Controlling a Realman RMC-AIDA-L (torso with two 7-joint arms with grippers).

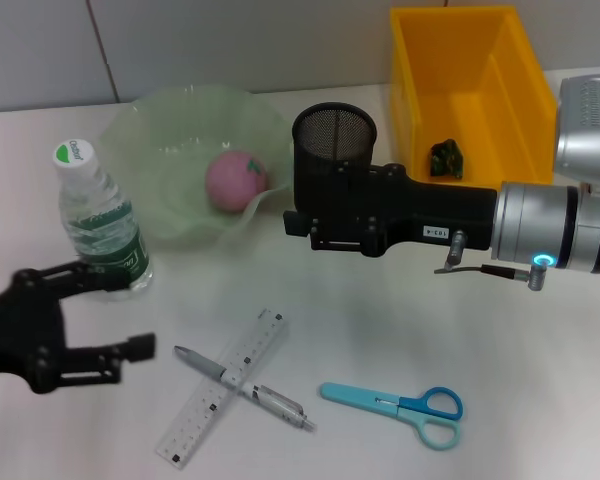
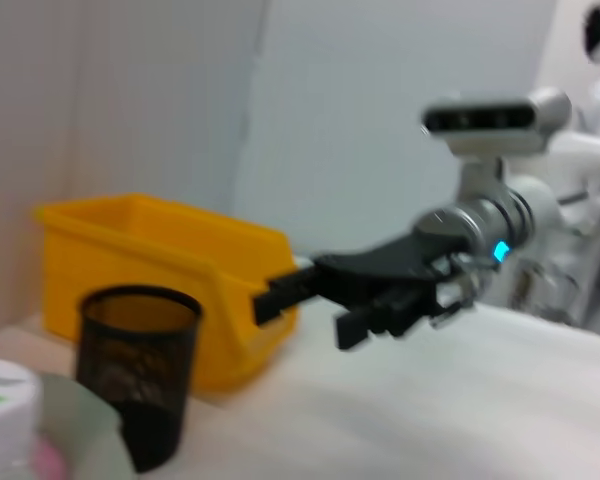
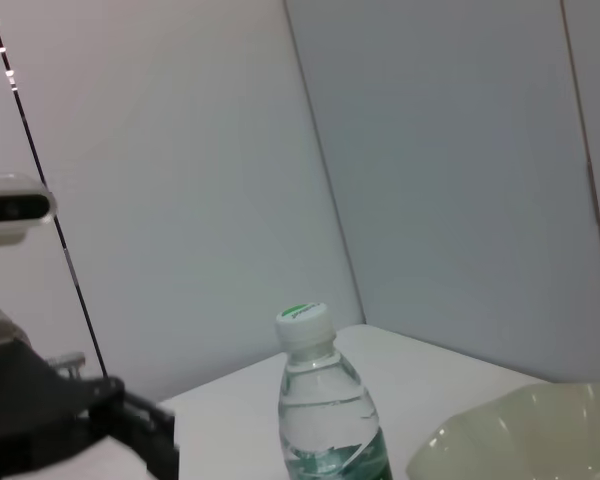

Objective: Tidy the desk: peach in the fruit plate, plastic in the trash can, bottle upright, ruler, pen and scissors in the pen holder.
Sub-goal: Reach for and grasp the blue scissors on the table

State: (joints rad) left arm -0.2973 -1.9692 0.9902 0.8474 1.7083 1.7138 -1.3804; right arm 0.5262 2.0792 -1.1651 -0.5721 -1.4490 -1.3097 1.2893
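The pink peach lies in the green fruit plate. Left of the plate, the bottle stands upright. A dark green piece of plastic sits inside the yellow bin. The ruler and pen lie crossed on the desk, with the blue scissors to their right. My right gripper hovers just in front of the black mesh pen holder, open and holding nothing. My left gripper is open, low at the left, in front of the bottle.
The right arm's thick black and silver body stretches across the desk in front of the yellow bin. In the left wrist view, the pen holder stands before the bin. A wall runs along the back.
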